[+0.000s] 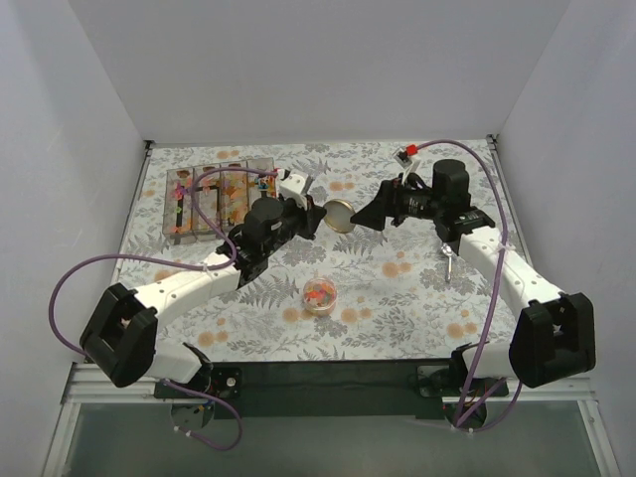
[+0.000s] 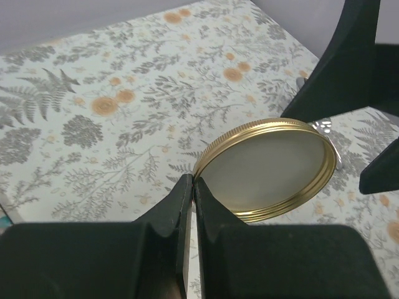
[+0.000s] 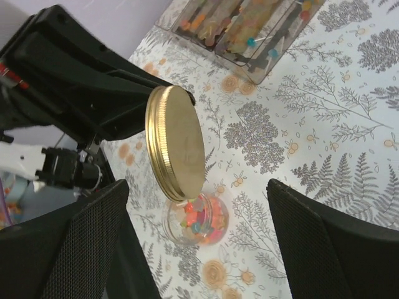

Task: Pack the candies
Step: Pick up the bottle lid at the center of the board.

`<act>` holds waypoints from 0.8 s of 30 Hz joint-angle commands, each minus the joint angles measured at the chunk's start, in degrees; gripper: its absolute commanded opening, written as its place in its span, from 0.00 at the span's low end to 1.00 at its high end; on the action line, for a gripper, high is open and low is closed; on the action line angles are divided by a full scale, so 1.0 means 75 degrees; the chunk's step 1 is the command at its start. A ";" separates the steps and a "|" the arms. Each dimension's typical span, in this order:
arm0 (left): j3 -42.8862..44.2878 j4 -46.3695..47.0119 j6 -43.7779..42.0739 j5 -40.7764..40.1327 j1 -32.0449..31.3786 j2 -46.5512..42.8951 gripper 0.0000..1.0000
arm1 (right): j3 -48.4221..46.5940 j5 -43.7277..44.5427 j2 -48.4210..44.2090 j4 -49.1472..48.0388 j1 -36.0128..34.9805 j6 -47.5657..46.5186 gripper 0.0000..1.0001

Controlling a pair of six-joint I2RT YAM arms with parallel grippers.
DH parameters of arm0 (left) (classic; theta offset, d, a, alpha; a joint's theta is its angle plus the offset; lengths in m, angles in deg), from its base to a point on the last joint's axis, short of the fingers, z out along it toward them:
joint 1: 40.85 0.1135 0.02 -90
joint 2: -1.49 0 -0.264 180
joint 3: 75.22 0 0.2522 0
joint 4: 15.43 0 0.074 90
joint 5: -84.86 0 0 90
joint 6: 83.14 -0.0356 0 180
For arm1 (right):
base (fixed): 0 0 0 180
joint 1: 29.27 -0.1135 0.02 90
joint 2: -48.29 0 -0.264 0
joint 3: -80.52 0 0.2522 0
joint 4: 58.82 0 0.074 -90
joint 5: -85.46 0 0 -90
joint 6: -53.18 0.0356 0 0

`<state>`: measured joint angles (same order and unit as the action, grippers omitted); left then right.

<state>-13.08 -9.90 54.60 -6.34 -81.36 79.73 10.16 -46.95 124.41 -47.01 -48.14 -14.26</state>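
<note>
The candies fill a small clear jar that stands uncapped on the flowered tablecloth, near the front middle. Above the cloth and behind the jar hangs a gold screw lid, tilted on edge. My left gripper is shut on its rim. Just right of the lid, my right gripper stands wide open, holding nothing. In the right wrist view the lid sits between and beyond the two fingers.
A clear compartment box with mixed small coloured items stands at the back left. White walls close the table on three sides. Purple cables loop beside both arms. The left arm's black body is just left of the lid.
</note>
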 commanded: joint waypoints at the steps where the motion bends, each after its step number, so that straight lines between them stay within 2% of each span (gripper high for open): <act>1: 0.0544 -0.1068 0.0862 0.0825 0.0232 0.0091 0.00 | -0.0305 -0.1772 -0.0176 -0.0349 0.0278 -0.1576 0.98; 3: 0.0779 -0.1247 0.1133 0.1455 0.0385 0.0220 0.00 | -0.0247 -0.2452 -0.0141 -0.0407 0.0406 -0.2231 0.98; 8: 0.0979 -0.1317 0.2187 0.2618 0.1076 0.0244 0.00 | -0.0632 -0.4208 0.0432 -0.0559 0.0652 -0.2973 0.98; 11: 0.1131 -0.1458 0.2865 0.3602 0.1627 0.0384 0.00 | -0.0937 -0.4714 0.0796 -0.0676 0.0723 -0.3465 0.98; 18: 0.1225 -0.1599 0.4214 0.4564 0.2038 0.0537 0.00 | -0.1699 -0.4611 0.1405 -0.0782 0.0525 -0.4344 0.98; 24: 0.1354 -0.1412 0.5128 0.4882 0.2073 0.0619 0.00 | -0.2332 -0.4693 0.2167 -0.1554 0.0138 -0.3971 0.98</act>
<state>-5.45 -21.35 87.52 26.97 -66.13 84.60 -3.94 -80.22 138.90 -53.02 -45.56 -44.24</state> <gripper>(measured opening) 0.019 0.983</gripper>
